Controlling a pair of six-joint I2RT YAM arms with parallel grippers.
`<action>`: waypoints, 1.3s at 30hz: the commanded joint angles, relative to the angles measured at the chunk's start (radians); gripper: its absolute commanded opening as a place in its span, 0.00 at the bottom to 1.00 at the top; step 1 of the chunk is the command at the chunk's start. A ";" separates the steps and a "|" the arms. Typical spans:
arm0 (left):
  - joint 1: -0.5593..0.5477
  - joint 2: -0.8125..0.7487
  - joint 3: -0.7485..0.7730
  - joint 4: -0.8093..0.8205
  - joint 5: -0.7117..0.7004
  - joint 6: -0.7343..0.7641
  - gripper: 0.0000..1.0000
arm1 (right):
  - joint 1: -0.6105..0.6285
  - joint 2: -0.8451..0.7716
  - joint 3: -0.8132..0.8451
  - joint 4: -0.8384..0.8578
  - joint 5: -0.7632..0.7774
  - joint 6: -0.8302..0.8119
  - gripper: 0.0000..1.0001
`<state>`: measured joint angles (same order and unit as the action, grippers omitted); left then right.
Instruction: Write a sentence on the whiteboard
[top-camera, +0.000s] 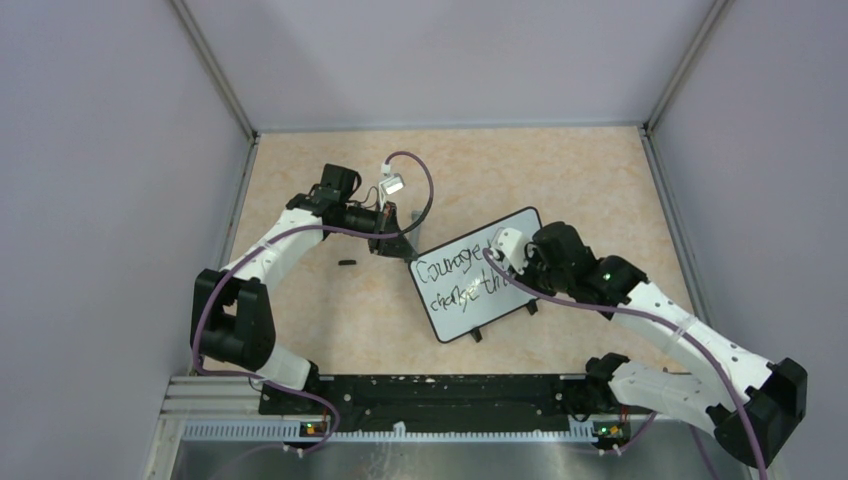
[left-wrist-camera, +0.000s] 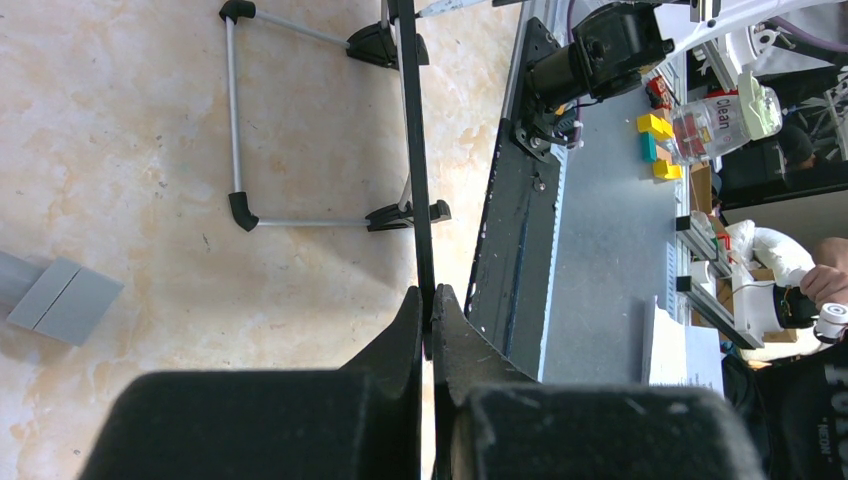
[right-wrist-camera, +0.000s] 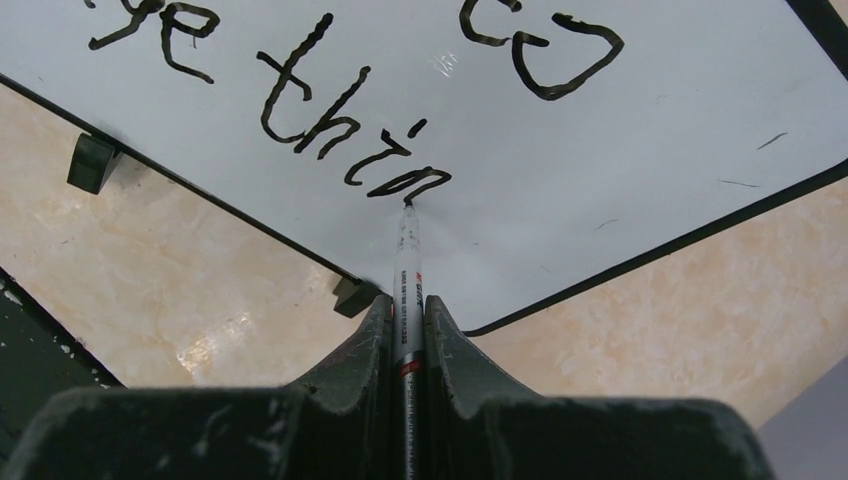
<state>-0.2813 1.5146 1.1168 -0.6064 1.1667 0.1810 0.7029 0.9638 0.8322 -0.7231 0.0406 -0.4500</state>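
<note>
One claw (left-wrist-camera: 430, 293) astride whiteboard (left-wrist-camera: 412, 150) rim

A: How many things do we count?
B: We count one whiteboard (top-camera: 465, 318), centre frame, one sentence (top-camera: 448, 270) in two lines on it, one marker (right-wrist-camera: 408, 260), two grippers, the left gripper (left-wrist-camera: 428, 305) and right gripper (right-wrist-camera: 407, 312), and one small black bit (top-camera: 347, 262) left of centre.

Flat white whiteboard (right-wrist-camera: 640, 150) with thin black rim: smooth, glossy face, a few faint scuffs.
Slim white plastic marker (right-wrist-camera: 408, 270): glossy barrel.
Beige marbled tabletop (right-wrist-camera: 200, 270): smooth, slight sheen.
Black fingers (right-wrist-camera: 345, 365) of the right gripper (right-wrist-camera: 407, 310): matt plastic, scratched.
Thin grey rod frame (left-wrist-camera: 233, 110): bare metal, black plastic end caps.
</note>
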 joint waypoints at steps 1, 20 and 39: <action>-0.010 0.020 0.011 -0.004 -0.035 0.024 0.00 | -0.008 -0.037 0.043 0.031 0.036 0.017 0.00; -0.010 0.015 0.008 -0.004 -0.035 0.024 0.00 | -0.008 -0.020 0.038 0.069 0.157 0.030 0.00; -0.010 0.016 0.006 -0.004 -0.035 0.029 0.00 | -0.008 0.008 0.019 0.007 0.028 -0.010 0.00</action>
<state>-0.2813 1.5146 1.1168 -0.6064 1.1667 0.1814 0.7029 0.9539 0.8509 -0.6895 0.0948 -0.4435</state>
